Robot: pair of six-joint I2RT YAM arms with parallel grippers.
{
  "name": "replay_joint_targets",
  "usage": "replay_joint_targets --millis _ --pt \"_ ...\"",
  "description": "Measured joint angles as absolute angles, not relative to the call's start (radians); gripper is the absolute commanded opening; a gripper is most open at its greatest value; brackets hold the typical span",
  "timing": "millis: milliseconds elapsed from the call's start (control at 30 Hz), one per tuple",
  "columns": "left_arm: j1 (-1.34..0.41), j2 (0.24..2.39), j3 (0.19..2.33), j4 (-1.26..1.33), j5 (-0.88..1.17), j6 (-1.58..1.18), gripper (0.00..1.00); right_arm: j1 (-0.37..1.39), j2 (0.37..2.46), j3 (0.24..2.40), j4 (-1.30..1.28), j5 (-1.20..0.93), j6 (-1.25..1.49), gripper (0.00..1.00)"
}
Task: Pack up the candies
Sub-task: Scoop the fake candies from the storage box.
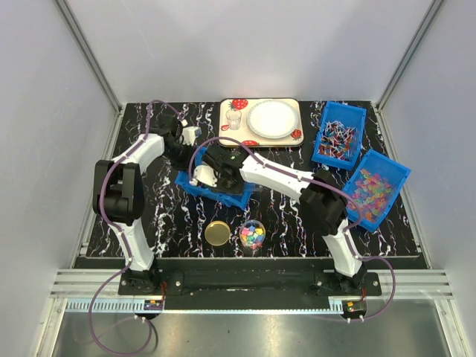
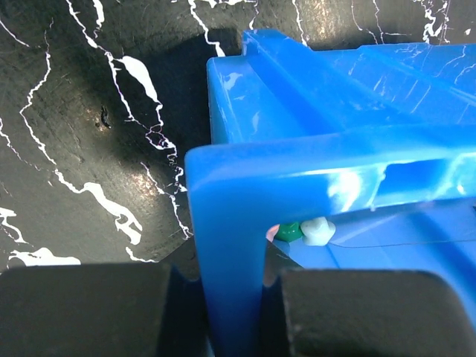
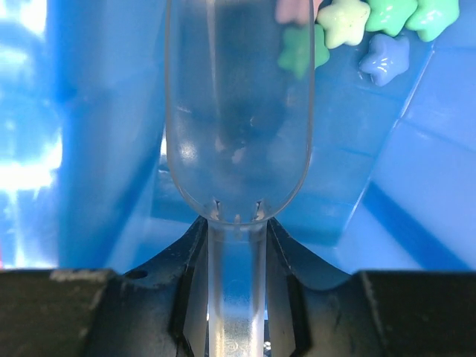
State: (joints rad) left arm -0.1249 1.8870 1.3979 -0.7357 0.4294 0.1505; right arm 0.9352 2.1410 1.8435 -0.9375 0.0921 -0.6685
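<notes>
Right wrist: right gripper [image 3: 236,297] is clamped narrow on the handle of a clear plastic scoop [image 3: 238,126]. The scoop bowl looks empty.
Left wrist: left gripper [image 2: 230,312] is pinched on the wall of the blue bin [image 2: 335,97], one finger on each side.
Candies: star-shaped candies [image 3: 349,18] in green, blue and pale yellow lie on the bin floor. They sit just past the scoop's tip and off to its right in the right wrist view, with none in the bowl. Two more, green and white, show under the bin rim near the left gripper.
Top external: jar [image 1: 253,224] stands near the front edge with mixed candies inside. The gold lid [image 1: 218,233] lies beside it, off the jar.
Step (my read): scooping candies out of the bin to fill the jar.
How to do it well: drop the scoop lip to the bin floor. Drive forward and to the right into the cluster, trapping it against the wall. Then tip the scoop back before lifting.
Left arm: should hold the bin firm so it doesn't slide under the push.
Risk: the candies may skid ahead of the lip, or roll out on the way to the jar, so carry the scoop level.
</notes>
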Motion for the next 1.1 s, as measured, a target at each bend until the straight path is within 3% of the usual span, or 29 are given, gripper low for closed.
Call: replay_joint_targets --millis 633,1100 --pt "-0.117 1.887 1.398 -0.743 0.426 0.133 0.00 0.920 2.123 1.785 -0.773 -0.016 -0.488 0.00" --pt "-0.120 1.887 1.398 -0.739 0.437 0.140 0.00 0.920 2.026 1.592 -0.546 -0.019 -0.442 0.00"
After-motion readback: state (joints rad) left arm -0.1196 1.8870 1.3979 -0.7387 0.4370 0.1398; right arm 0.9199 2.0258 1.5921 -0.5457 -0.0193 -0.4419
